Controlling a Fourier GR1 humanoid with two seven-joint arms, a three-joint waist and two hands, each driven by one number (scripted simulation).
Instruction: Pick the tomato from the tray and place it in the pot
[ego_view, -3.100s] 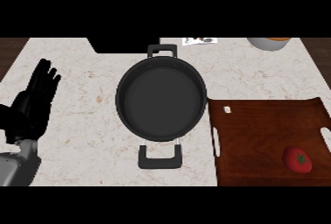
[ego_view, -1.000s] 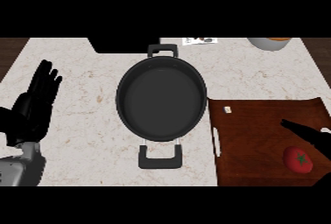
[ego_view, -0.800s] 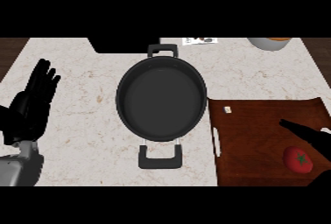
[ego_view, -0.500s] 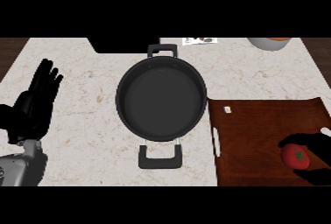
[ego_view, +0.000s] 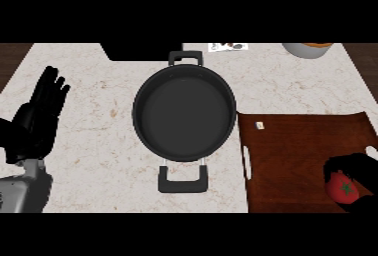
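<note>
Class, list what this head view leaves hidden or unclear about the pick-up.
- Right hand: mostly cut off by the right edge.
- Tomato: partly hidden by that hand's fingers; contact unclear.
- Bowl: cut off at the top; contents unreadable.
- Small label on tray: too small to read.

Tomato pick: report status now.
Right hand curled round tomato, on the tray. Left hand open, resting at left edge. Pot empty, path unobstructed.

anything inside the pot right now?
Nothing: the pot shows only its bare dark bottom. The tomato is on the tray, with the right hand curled around it and hiding part of it.
</note>
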